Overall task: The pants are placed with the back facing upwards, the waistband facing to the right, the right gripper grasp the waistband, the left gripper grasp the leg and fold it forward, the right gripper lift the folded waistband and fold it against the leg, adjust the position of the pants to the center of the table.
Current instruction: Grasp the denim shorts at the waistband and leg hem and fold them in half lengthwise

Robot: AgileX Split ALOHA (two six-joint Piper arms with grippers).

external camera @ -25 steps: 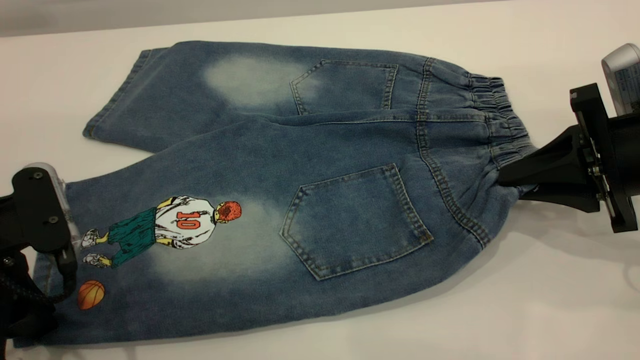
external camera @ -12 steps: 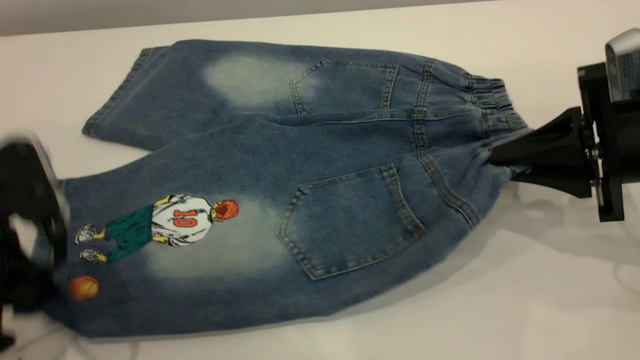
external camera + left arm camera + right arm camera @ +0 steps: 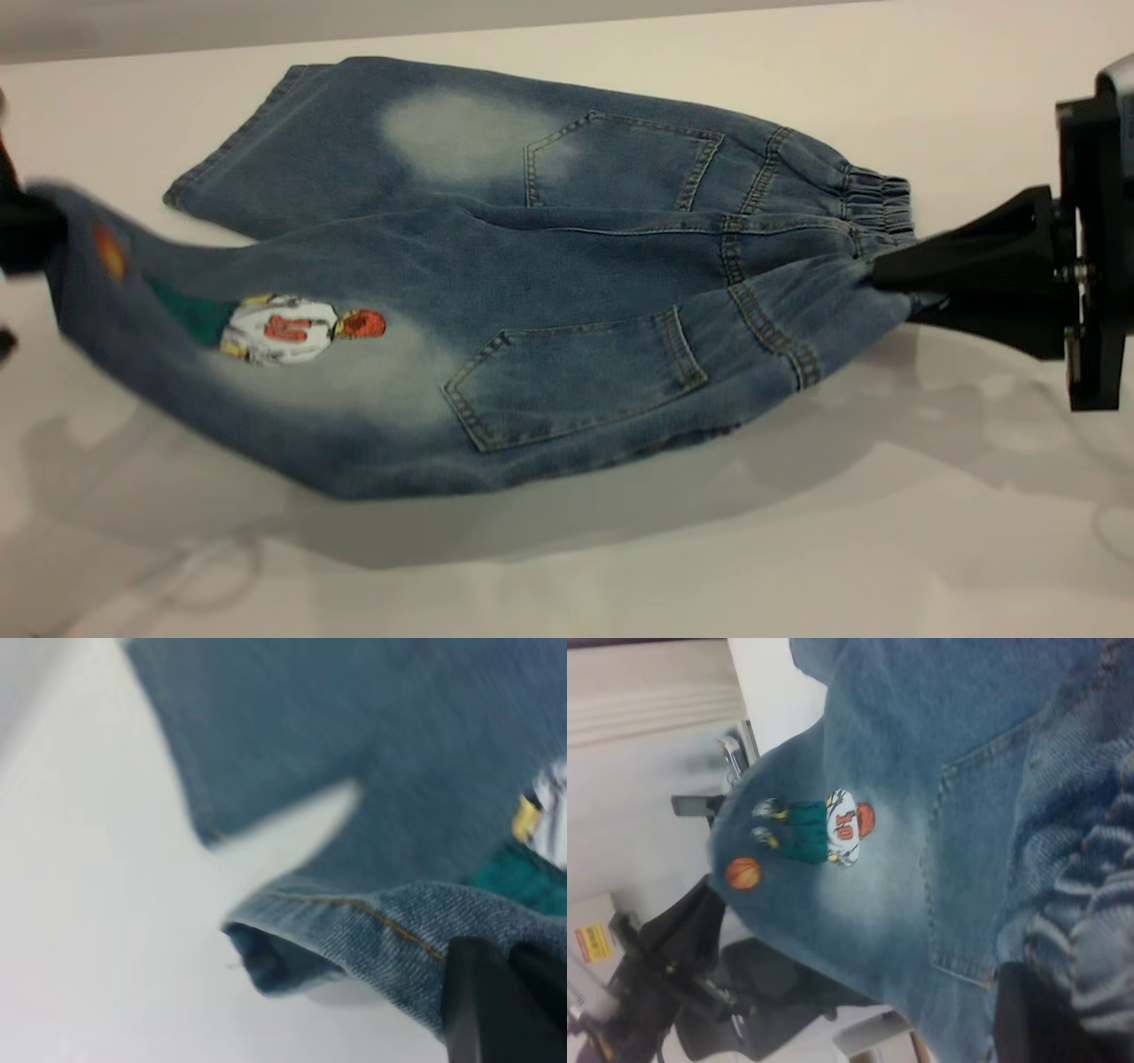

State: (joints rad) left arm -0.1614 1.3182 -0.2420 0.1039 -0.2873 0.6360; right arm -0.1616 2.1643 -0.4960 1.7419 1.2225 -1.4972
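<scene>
Denim is pinched at both ends. Right gripper [image 3: 886,279], at the exterior view's right edge: wedge fingers pressed together on the near part of the waistband [image 3: 873,208], holding it clear of the table [image 3: 930,532]. Left gripper [image 3: 31,235], at the left edge: blurred, its black finger [image 3: 483,1005] clamped on the hem of the leg [image 3: 257,332], also raised. Between the two grips the printed half of the pants [image 3: 532,292] hangs as a sagging sheet above its own shadow; the plain leg and far pocket lie flat on the table behind it. The long axis runs left to right, hem to waistband, so each jaw pulls outward along it. The decisive relation: the flat half lies on the far side of the lifted half, away from the near table edge, so the fold probably calls for both grippers to carry the lifted edge that way together, level. Each arm is nearest its own end. The fabric is mid-blue with pale faded patches, two stitched patch pockets, a gathered elastic band, and a red-haired player print in a white shirt
</scene>
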